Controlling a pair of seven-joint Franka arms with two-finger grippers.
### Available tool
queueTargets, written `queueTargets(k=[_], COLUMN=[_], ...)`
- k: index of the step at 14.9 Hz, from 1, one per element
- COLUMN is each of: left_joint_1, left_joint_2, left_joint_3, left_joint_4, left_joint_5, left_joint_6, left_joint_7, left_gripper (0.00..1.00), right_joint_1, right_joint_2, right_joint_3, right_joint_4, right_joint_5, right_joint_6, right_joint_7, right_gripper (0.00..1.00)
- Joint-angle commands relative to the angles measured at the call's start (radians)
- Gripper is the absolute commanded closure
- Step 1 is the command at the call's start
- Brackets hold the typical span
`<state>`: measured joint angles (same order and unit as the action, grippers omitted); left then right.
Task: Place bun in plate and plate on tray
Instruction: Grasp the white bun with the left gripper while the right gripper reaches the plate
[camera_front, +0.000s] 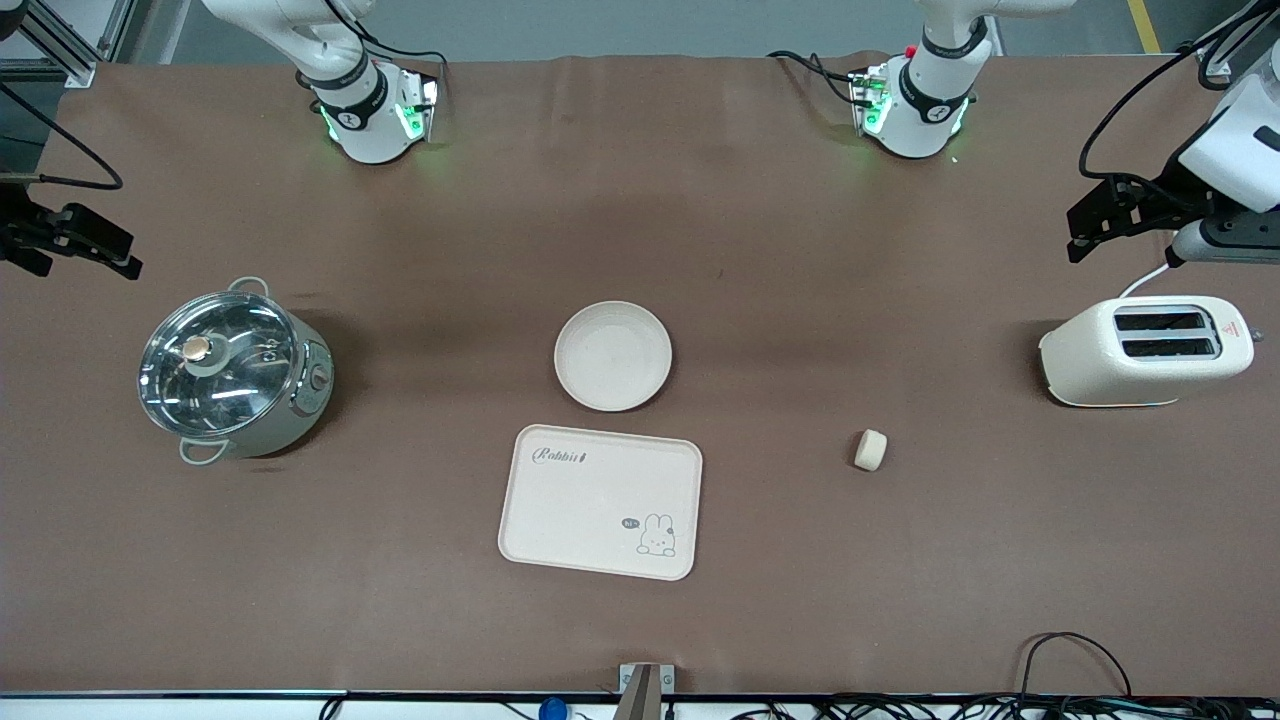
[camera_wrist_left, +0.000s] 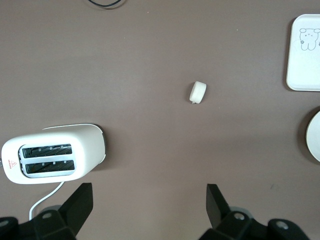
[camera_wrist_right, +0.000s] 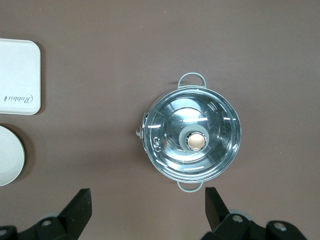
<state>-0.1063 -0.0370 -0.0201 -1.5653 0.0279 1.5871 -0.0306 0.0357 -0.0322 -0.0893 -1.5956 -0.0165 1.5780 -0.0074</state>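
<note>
Lying on the bare table (camera_front: 400, 600), the bun (camera_front: 870, 450) sits apart from the empty plate (camera_front: 613, 356), toward the left arm's end, while the tray (camera_front: 601, 502) lies just nearer the front camera than the plate. Both arms wait: the left gripper (camera_wrist_left: 147, 200), jaws spread and empty, hangs over the table near the toaster (camera_front: 1146, 351). The right gripper (camera_wrist_right: 146, 200), equally spread, hangs beside the lidded pot (camera_front: 233, 371); both wrist views cut the tray and plate off at their edges.

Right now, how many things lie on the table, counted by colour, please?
Cream or white: 4: bun, plate, tray, toaster
Shiny metal: 1: pot with glass lid
Total: 5
</note>
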Motion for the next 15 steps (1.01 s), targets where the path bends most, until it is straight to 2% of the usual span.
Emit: queueTargets(k=[1, 4, 6, 7, 10, 14, 15], left_joint_1=[0.002, 0.017, 0.010, 0.008, -0.003, -0.013, -0.016], left_joint_2=[0.012, 0.016, 0.022, 0.058, 0.265, 0.538, 0.593], left_joint_3=[0.005, 0.005, -0.003, -0.006, -0.014, -0.079, -0.086], left_joint_4=[0.036, 0.036, -0.004, -0.016, -0.018, -0.027, -0.038], left_joint_5=[-0.002, -0.003, -0.008, -0.020, -0.077, -0.068, -0.065], left_joint_6=[-0.024, -0.029, -0.053, -0.041, 0.103, 0.420, 0.506], left_joint_7=[0.017, 0.017, 0.009, 0.003, 0.052, 0.141, 0.146], left_gripper=[0.00, 0.00, 0.00, 0.00, 0.00, 0.00, 0.00], right_joint_1=[0.001, 0.001, 0.016, 0.026, 0.047, 0.042, 0.044], right_joint_2=[0.000, 0.000, 0.002, 0.003, 0.061, 0.149, 0.158], right_joint_3=[0.000, 0.000, 0.000, 0.000, -0.001, -0.001, -0.001], right_joint_4=[0.008, 0.008, 0.006, -0.001, -0.006, -0.059, -0.082], right_joint_5=[0.003, 0.003, 0.030, 0.042, 0.078, 0.208, 0.211], right_joint_6=[-0.004, -0.004, -0.001, -0.001, 0.005, 0.140, 0.177], right_joint_7=[-0.003, -0.003, -0.003, -0.002, 0.006, 0.009, 0.009], right_gripper=[0.00, 0.00, 0.00, 0.00, 0.00, 0.00, 0.00])
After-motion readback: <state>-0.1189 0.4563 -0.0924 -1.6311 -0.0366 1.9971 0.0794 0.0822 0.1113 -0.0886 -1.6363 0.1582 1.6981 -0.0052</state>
